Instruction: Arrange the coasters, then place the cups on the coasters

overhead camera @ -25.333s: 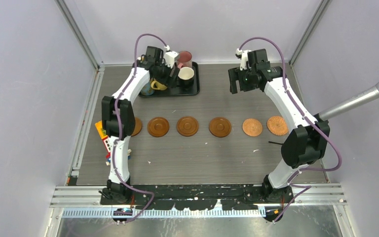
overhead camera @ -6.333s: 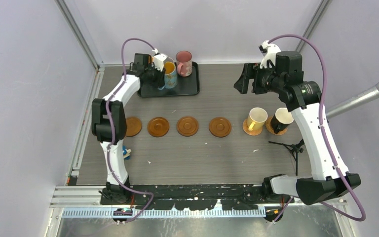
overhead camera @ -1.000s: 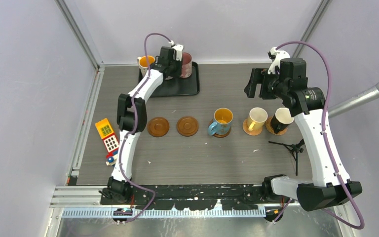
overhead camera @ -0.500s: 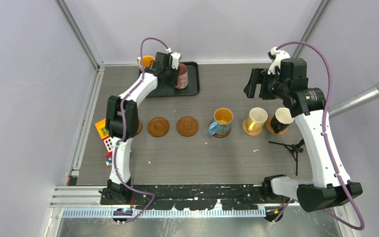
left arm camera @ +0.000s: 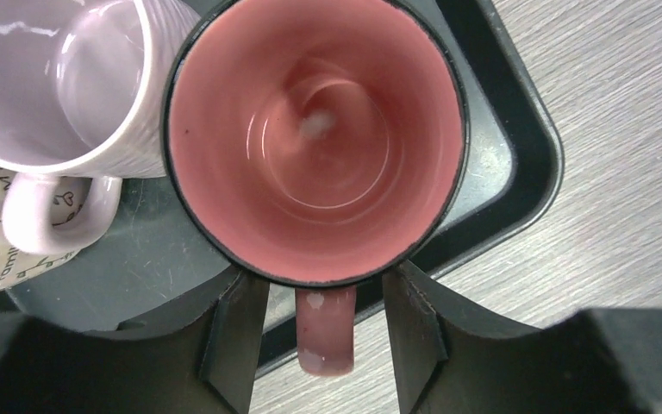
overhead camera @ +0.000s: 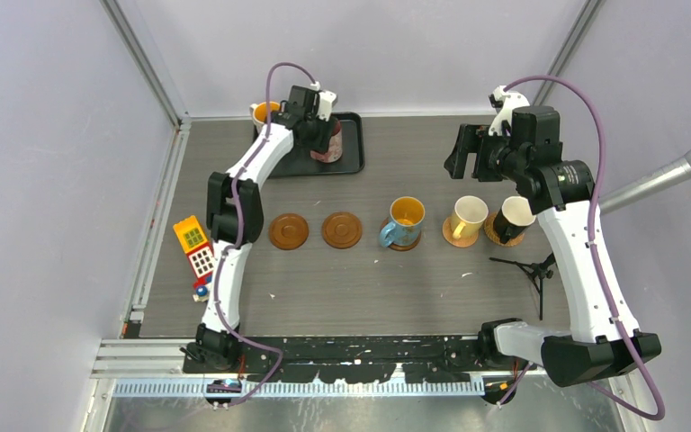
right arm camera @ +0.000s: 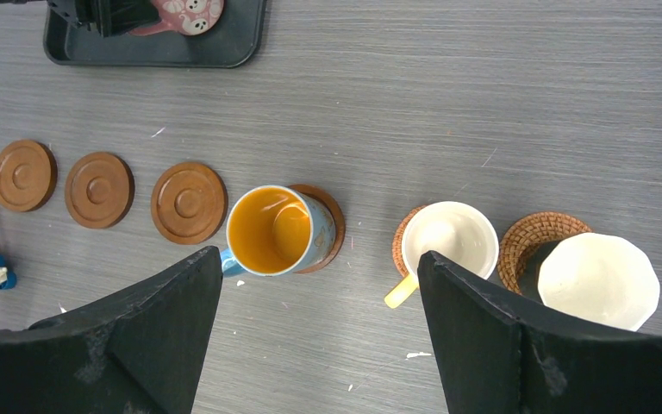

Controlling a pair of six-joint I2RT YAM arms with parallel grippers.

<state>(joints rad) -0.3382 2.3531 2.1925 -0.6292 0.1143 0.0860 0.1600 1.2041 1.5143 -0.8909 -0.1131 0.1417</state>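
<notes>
My left gripper (left arm camera: 325, 336) is open over the black tray (left arm camera: 517, 172). Its fingers (left arm camera: 237, 336) stand either side of the pink cup's handle (left arm camera: 325, 332), with a gap on each side. The pink cup (left arm camera: 315, 138) (overhead camera: 328, 144) stands upright beside the lilac cup (left arm camera: 60, 78); a white cup with orange inside (overhead camera: 265, 112) is at the tray's back left. The blue cup (right arm camera: 280, 229), cream-yellow cup (right arm camera: 446, 238) and black cup (right arm camera: 597, 280) each sit on a coaster. Three bare coasters (right arm camera: 188, 203) (right arm camera: 98, 190) (right arm camera: 24, 175) lie in a row to their left. My right gripper (right arm camera: 319, 257) (overhead camera: 463, 153) hangs open high above them, holding nothing.
A toy block house (overhead camera: 193, 247) lies at the table's left edge. A small black tripod (overhead camera: 531, 270) stands front right, and a microphone (overhead camera: 666, 180) pokes in from the right wall. My left elbow (overhead camera: 234, 211) hangs over the leftmost coaster.
My left gripper has shifted over the tray to the pink cup and its jaws have narrowed around the handle. The pink cup now shows nearer the tray's front. The right arm has risen and shifted.
</notes>
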